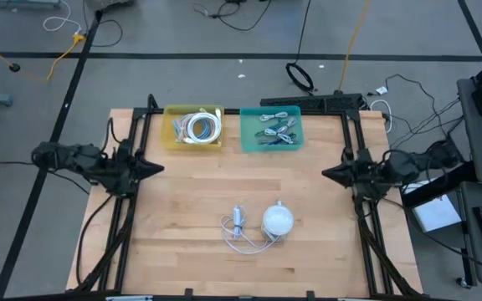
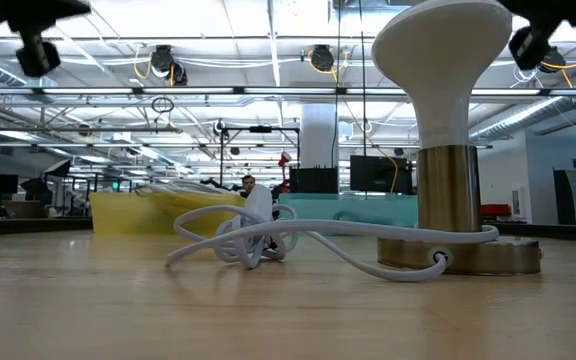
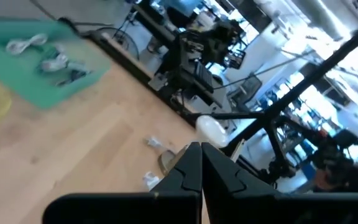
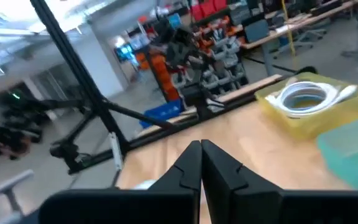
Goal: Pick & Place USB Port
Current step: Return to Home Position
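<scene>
Left gripper [image 1: 158,168] hangs over the left edge of the worktop [image 1: 182,259], fingers pressed together, nothing btwn them. Right gripper [image 1: 326,173] sits opposite, over the right edge, also pinched closed & empty. Both point inward twd table centre, well apart from bins & lamp.

Yellow bin [image 1: 171,125] is at the far edge, left of centre, w/ a coiled white cable [image 1: 201,127] inside. Green bin [image 1: 246,134] is just beside it on the right, w/ a narrow gap btwn. It holds the small charger cables [image 1: 276,132], grey/white, in a loose pile.

Near front centre: white dome-top lamp [image 1: 278,219], upright on a brass base. Its white cord [image 1: 238,224] lies in loops on the worktop just left of the lamp. In the low view the cord runs across the front of the base, touching it, and bunches up in a tangle farther left.
</scene>
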Controlling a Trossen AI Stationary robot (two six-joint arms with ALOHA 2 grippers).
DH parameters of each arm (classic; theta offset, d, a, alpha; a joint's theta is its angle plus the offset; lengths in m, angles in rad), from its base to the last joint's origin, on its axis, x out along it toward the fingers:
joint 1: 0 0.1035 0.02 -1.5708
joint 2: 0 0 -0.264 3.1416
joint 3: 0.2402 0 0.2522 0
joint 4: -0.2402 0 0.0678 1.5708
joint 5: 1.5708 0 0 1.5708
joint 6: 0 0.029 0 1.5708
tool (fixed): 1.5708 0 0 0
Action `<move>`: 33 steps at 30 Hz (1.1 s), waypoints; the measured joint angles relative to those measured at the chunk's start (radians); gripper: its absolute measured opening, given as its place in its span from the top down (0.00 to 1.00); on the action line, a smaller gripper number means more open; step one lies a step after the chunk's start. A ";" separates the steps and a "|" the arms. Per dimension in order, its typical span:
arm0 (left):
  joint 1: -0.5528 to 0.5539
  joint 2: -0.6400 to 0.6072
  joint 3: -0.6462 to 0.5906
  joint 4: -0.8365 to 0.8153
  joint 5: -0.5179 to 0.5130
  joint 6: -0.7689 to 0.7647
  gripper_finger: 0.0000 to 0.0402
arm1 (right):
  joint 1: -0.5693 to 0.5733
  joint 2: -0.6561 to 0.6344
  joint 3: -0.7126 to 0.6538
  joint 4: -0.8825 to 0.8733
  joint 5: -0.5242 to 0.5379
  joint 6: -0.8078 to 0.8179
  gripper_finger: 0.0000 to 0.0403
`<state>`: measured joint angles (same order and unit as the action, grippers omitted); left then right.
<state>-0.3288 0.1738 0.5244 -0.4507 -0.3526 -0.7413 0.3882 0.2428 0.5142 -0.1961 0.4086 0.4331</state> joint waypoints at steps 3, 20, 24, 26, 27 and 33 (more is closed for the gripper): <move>-0.005 -0.090 -0.100 0.001 -0.030 -0.057 1.00 | 0.001 -0.032 -0.082 0.014 -0.037 0.023 1.00; -0.004 -0.168 -0.371 0.092 -0.170 -0.215 1.00 | 0.000 -0.143 -0.365 0.120 -0.120 0.072 1.00; -0.004 -0.169 -0.370 0.038 -0.218 -0.247 1.00 | 0.000 -0.181 -0.401 0.133 -0.110 0.066 1.00; -0.004 -0.169 -0.370 0.004 -0.222 -0.267 0.99 | -0.001 -0.189 -0.417 0.128 -0.099 0.025 1.00; -0.004 -0.168 -0.370 -0.009 -0.223 -0.272 0.99 | -0.001 -0.188 -0.426 0.126 -0.103 0.012 1.00; -0.004 -0.161 -0.370 -0.011 -0.224 -0.262 0.99 | 0.000 -0.183 -0.451 0.133 -0.125 0.005 1.00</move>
<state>-0.3325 0.0128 0.1547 -0.4618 -0.5762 -1.0028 0.3880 0.0593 0.0635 -0.0635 0.2838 0.4376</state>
